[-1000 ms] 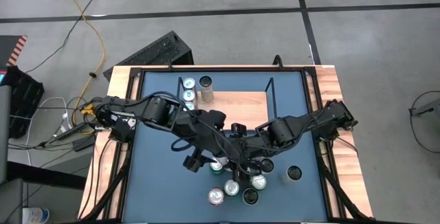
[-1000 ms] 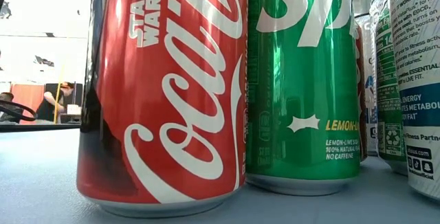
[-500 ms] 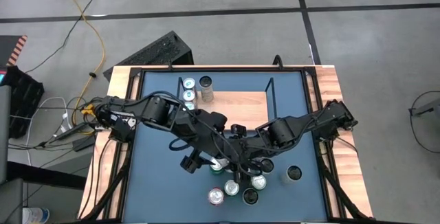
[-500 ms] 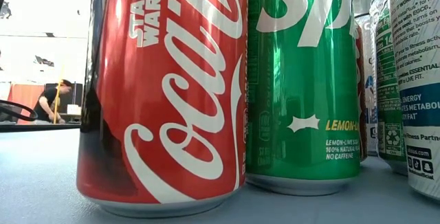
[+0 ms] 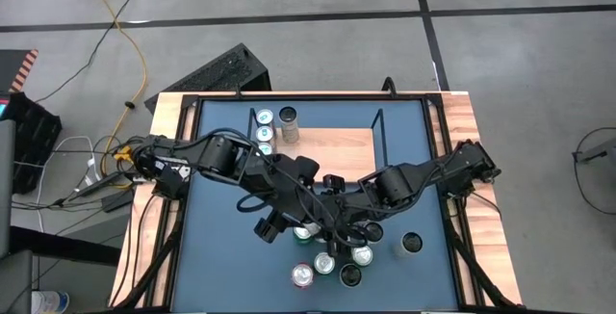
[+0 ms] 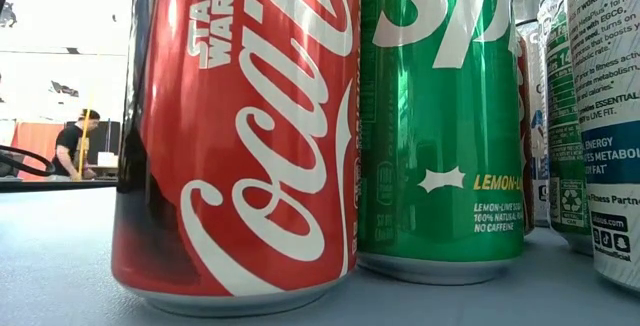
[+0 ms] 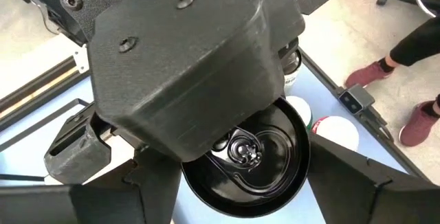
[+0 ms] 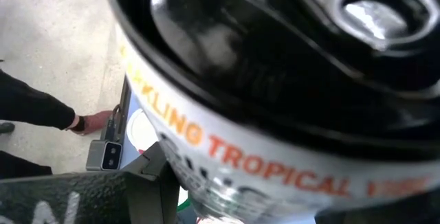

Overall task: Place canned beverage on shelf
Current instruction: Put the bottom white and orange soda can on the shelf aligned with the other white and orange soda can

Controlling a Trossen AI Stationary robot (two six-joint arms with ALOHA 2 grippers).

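Your right fingers (image 8: 227,210) are gripping the black-topped can (image 8: 275,80); the left fingers (image 7: 227,183) are straddling it, contact unclear. It's smooth, likely slippery: hold mid-body.

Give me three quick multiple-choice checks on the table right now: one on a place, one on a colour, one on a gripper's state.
1. In the high view, the lone can stands where relative to the cluster of cans?
A) to its left
B) to its right
C) on the floor

2. In the low view, the can next to the red cola can is:
A) green
B) yellow
C) purple

3. The right gripper is:
A) open over bare tabletop
B) shut on a black-topped can
C) parked off the table

Answers:
1 B: it stands alone on the blue top, right of the cluster.
2 A: its green side with lemon-lime print nearly touches the cola can.
3 B: the can fills the right wrist view between the fingers.
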